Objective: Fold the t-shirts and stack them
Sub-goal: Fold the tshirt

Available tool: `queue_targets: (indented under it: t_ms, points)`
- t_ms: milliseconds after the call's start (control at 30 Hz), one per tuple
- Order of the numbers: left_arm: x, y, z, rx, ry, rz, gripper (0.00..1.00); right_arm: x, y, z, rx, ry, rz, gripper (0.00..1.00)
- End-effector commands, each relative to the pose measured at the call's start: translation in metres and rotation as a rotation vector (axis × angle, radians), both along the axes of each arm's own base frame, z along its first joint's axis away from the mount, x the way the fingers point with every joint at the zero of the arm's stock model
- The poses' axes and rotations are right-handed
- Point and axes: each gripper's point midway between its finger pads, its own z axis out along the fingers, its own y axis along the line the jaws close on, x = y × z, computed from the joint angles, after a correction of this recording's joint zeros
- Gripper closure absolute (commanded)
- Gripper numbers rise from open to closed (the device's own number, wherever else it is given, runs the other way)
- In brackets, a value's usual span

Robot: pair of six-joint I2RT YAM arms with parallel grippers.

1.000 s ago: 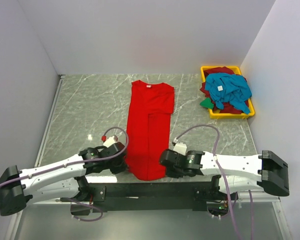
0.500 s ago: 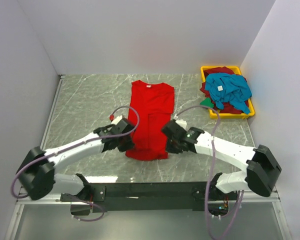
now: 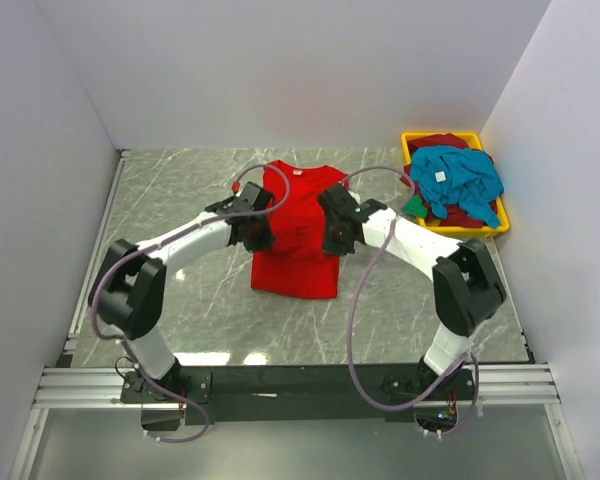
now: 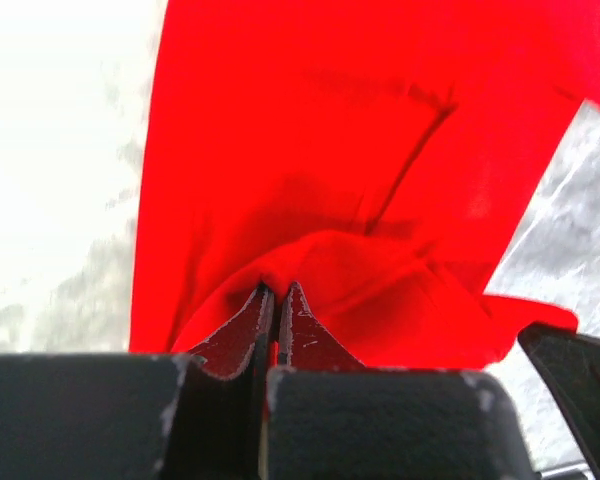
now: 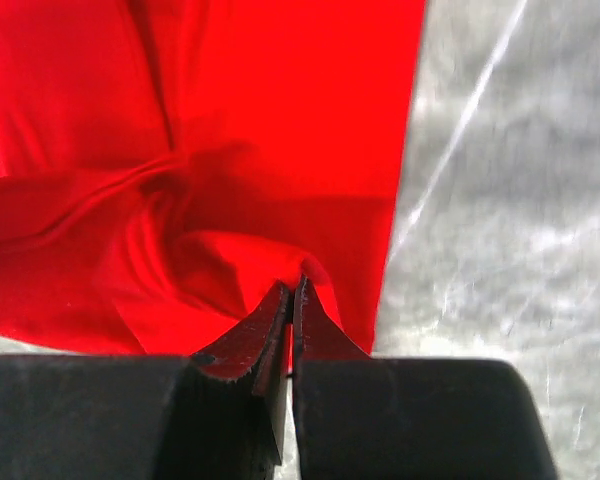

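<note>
Moved fwd: L gripper (image 4: 277,298) & R gripper (image 5: 292,292), clamped on red shirt (image 3: 298,268); yellow bin (image 3: 450,231) far right

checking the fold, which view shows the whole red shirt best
Top external: the red t-shirt shows almost whole, collar to near edge. The left wrist view shows cloth bunched at the shut left hand; the right wrist view the same at the right hand.

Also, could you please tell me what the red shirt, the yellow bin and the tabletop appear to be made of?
Red shirt: soft matte knit cloth, probably cotton; it bunches into folds where pinched.
Yellow bin: likely rigid plastic, smooth uniform rim.
Tabletop: grey with white veins, slightly glossy; marble-look, stone or laminate unclear.
</note>
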Motion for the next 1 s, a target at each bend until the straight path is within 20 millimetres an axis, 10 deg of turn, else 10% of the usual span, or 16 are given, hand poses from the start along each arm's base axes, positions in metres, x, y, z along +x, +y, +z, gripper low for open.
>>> queue_targets:
  t_ms: [0,333,967]
  points:
    - [0.028,-0.003,0.014,0.001,-0.049,-0.062,1.0,0.027,0.001,0.012,0.01,-0.026,0.022,1.0]
    - [0.074,0.025,0.002,-0.005,-0.022,-0.052,1.0,0.071,0.004,-0.003,0.012,0.03,-0.027,1.0]
    - [0.097,0.015,-0.018,-0.104,0.023,-0.11,1.0,0.083,-0.017,-0.007,0.001,0.057,-0.084,1.0]
